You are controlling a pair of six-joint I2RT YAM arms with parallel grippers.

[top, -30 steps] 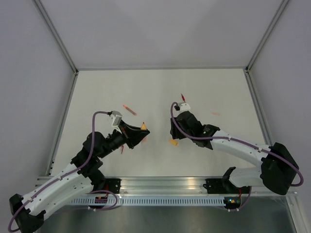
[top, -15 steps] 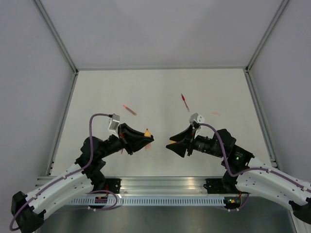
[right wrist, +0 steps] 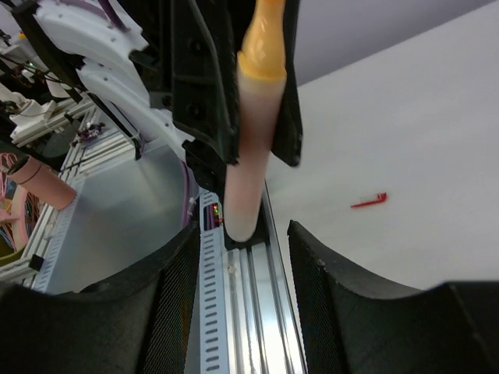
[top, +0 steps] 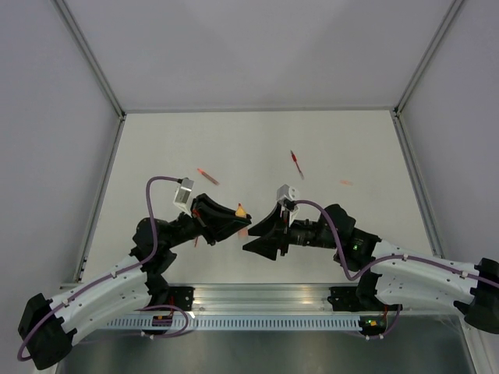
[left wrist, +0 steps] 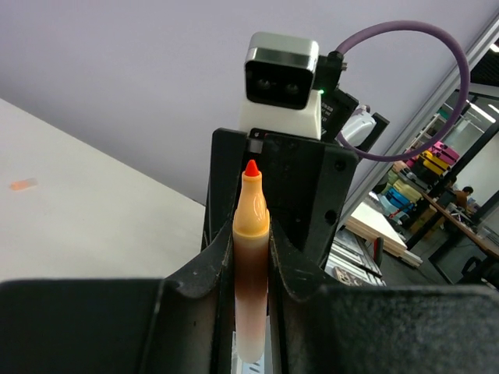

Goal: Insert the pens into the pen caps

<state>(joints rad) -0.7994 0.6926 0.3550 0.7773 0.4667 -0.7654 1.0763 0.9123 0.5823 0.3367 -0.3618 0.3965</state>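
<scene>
The left claw (top: 238, 218) stays clamped on the orange pen (left wrist: 251, 234), red tip pointing out past its fingers, while the right claw (top: 251, 234) has swung back from the far middle of the surface (top: 257, 132) and now faces it almost tip to tip, jaws apart with nothing visibly gripped between them. From the right wrist, the pen's pale end hangs just ahead of the gap between those fingers (whether it touches them I cannot tell). That looks like a handover or a regrip rather than a capping, since the small orange cap (top: 345, 182) lies well off to the right and the red pen (top: 295, 164) waits untouched farther back; neither pen is capped yet. A slim red piece (right wrist: 368, 202) lies behind the left arm. The surface is pale and matte, edged by an aluminium rail (top: 257, 296) and closed in by plain grey walls (top: 257, 47); beyond it, cluttered benches show.
</scene>
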